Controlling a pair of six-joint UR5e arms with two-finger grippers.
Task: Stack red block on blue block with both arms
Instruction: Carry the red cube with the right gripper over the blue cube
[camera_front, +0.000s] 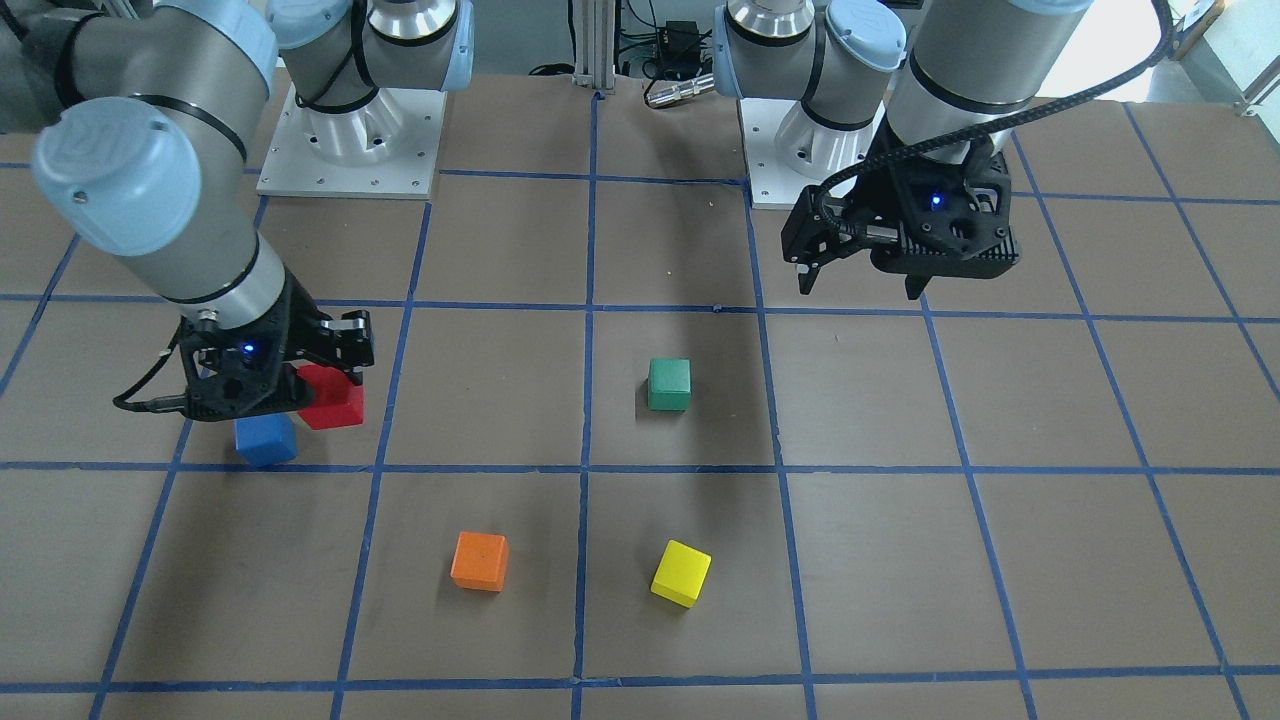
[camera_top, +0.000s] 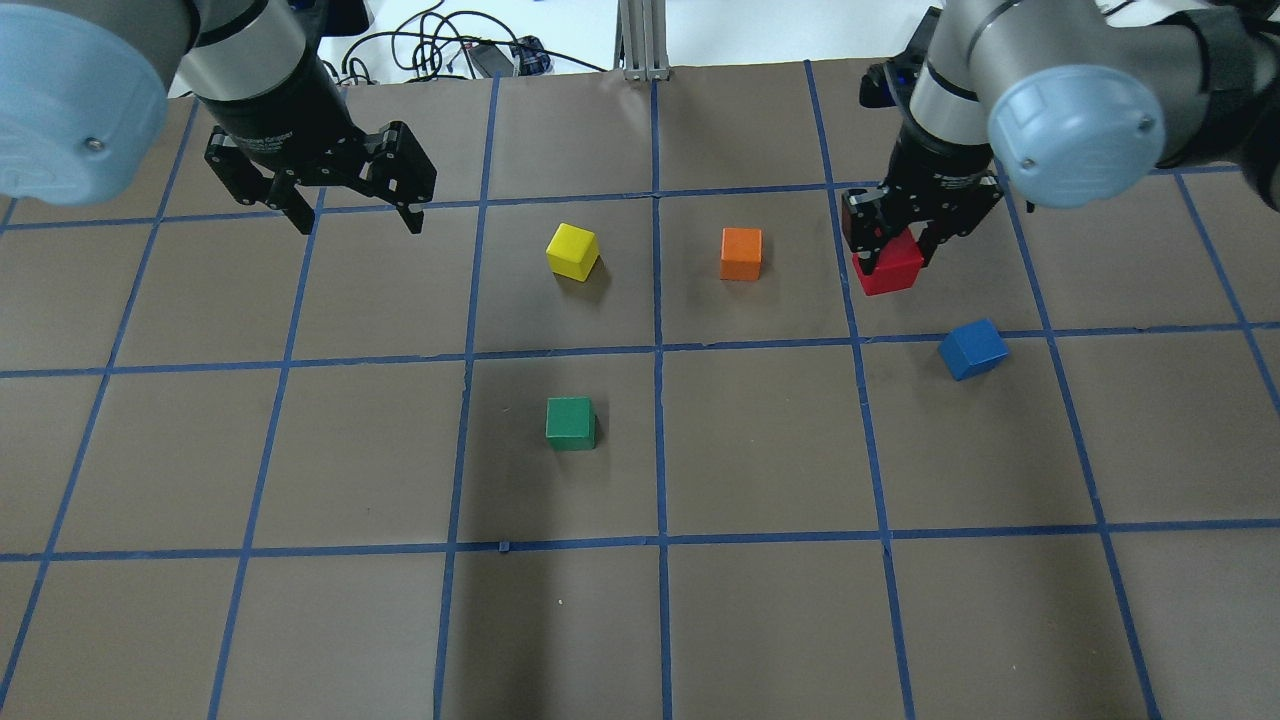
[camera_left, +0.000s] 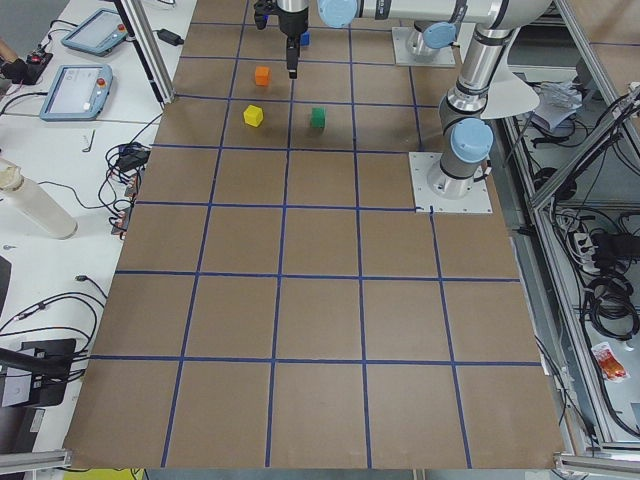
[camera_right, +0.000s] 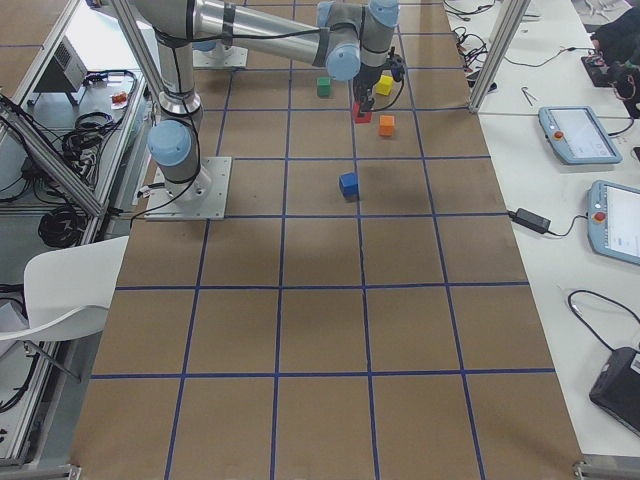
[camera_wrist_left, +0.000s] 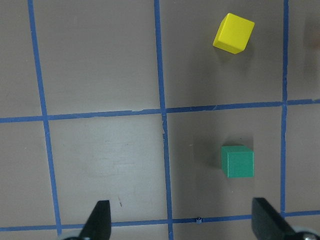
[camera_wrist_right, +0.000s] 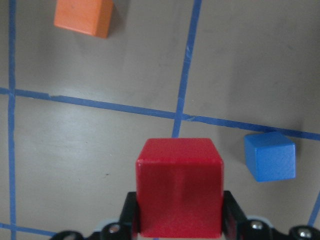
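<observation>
My right gripper (camera_top: 892, 248) is clamped on the red block (camera_wrist_right: 180, 185). The block looks clear of the table (camera_top: 760, 600) — in the wrist view it looms much larger than the blue block (camera_top: 973, 349). The blue block sits on the table, near my load but not under it. The red block hangs beyond it, on the side away from my base and a little toward the orange block (camera_top: 741, 253).

I judge the step in hand to be the carry: the pick is done and the placing not yet begun. Next I need to bring the red block directly over the blue block, turn my wrist to match its slightly turned faces, lower until the two touch, and only then let go — off-centre, it would likely tip. My left gripper (camera_top: 358, 215) hangs wide and empty, well apart from the blue block, across the table.
</observation>
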